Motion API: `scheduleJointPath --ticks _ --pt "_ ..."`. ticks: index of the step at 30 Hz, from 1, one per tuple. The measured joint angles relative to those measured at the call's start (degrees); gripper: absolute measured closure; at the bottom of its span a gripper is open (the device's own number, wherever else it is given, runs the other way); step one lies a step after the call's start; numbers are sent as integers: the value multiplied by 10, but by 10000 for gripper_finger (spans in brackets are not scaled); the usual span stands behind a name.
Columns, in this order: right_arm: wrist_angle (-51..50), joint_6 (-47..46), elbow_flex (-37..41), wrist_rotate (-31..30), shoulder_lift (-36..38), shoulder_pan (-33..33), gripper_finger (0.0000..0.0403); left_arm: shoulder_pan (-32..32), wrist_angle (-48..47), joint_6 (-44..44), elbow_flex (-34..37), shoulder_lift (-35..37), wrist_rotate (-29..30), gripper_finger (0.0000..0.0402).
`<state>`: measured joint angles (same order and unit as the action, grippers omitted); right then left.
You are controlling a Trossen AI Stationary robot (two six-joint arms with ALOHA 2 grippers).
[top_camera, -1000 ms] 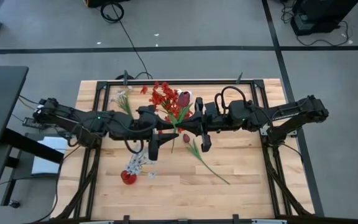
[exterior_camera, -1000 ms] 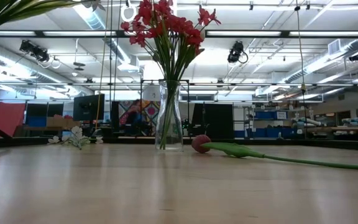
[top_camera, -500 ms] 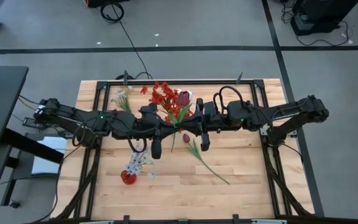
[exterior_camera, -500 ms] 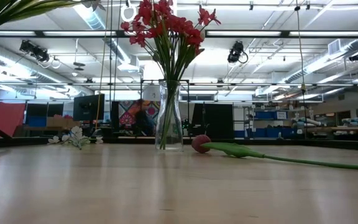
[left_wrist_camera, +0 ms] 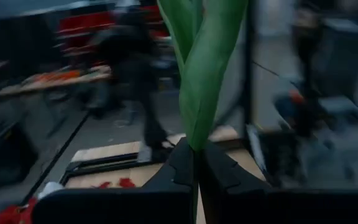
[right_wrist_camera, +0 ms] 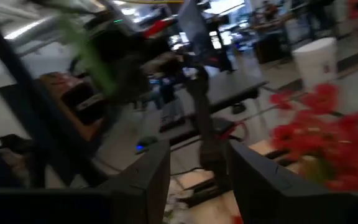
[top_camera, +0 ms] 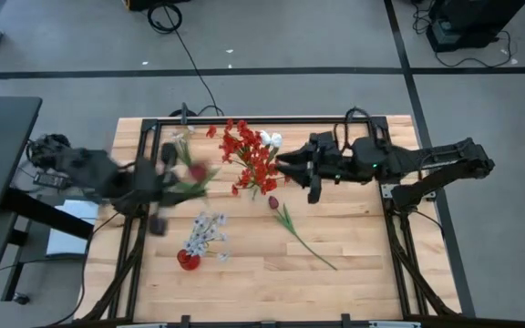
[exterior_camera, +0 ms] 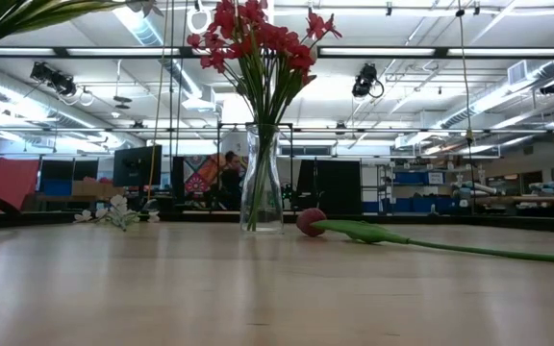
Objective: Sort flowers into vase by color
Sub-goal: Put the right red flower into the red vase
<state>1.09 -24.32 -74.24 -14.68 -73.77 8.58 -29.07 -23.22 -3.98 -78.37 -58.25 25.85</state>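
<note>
Left pincer [left_wrist_camera: 194, 163] clamps waxy green tulip stem [left_wrist_camera: 197, 74] | right pincer [right_wrist_camera: 197, 180] spread, empty

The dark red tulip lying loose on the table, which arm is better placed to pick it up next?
Probably the right. Its gripper is empty with open jaws, near the loose tulip. The left gripper already clamps a green stem, over the table's left side.

No readable text, label, brand, number or sign anywhere: not on table, vase, arms, or room fixtures behind. Background shapes too blurred to read.
</note>
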Motion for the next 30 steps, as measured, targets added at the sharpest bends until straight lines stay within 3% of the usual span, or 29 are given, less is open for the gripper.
scheduleJointPath --ticks 3,6,9,20,30 --pt "-19 -2 0 -30 19 0 242 -70 -67 -23 3 40 30 395" --pt "-25 -2 0 -55 29 0 242 -131 -72 -17 45 74 85 395" --pt "-27 -10 0 -73 32 1 242 -167 -36 0 120 109 97 395" --pt "-57 -73 0 -114 31 1 243 -238 145 62 401 275 103 395" --pt "-61 -113 0 -139 31 1 243 -260 213 115 541 371 67 395"
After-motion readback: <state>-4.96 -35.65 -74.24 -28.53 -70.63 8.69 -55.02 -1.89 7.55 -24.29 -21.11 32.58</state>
